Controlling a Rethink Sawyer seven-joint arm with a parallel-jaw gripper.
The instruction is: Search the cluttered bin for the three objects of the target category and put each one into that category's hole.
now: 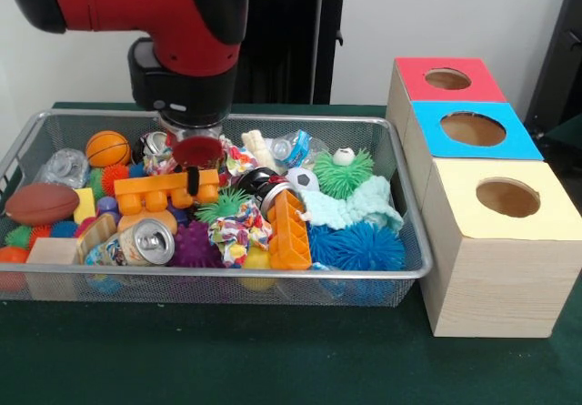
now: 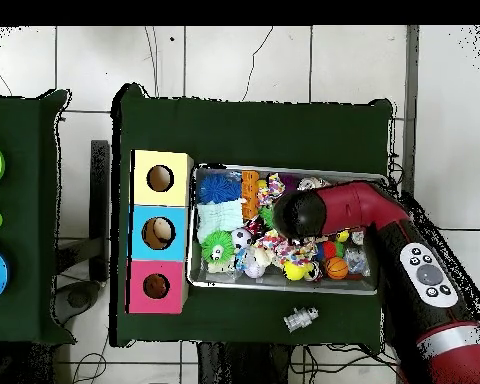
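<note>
The wire mesh bin (image 1: 227, 276) stands on the green table, full of mixed toys; it also shows in the overhead view (image 2: 284, 288). The red and black arm comes down over the bin's back left part. The gripper (image 1: 196, 147) is low among the clutter beside a small basketball (image 1: 107, 147), mostly hidden by the wrist, so I cannot tell its state. A small yellow thing (image 1: 257, 259) lies at the bin's front between a patterned cloth (image 1: 238, 232) and an orange block (image 1: 289, 232); I cannot tell what it is. No duckling shows clearly.
Three wooden boxes with round holes stand to the right of the bin: red top (image 1: 447, 79), blue top (image 1: 473, 129), yellow top (image 1: 507, 197). The bin also holds spiky balls, a can (image 1: 145, 241), a toy football (image 1: 41, 203) and orange blocks. A small clear object (image 2: 300, 319) lies outside the bin.
</note>
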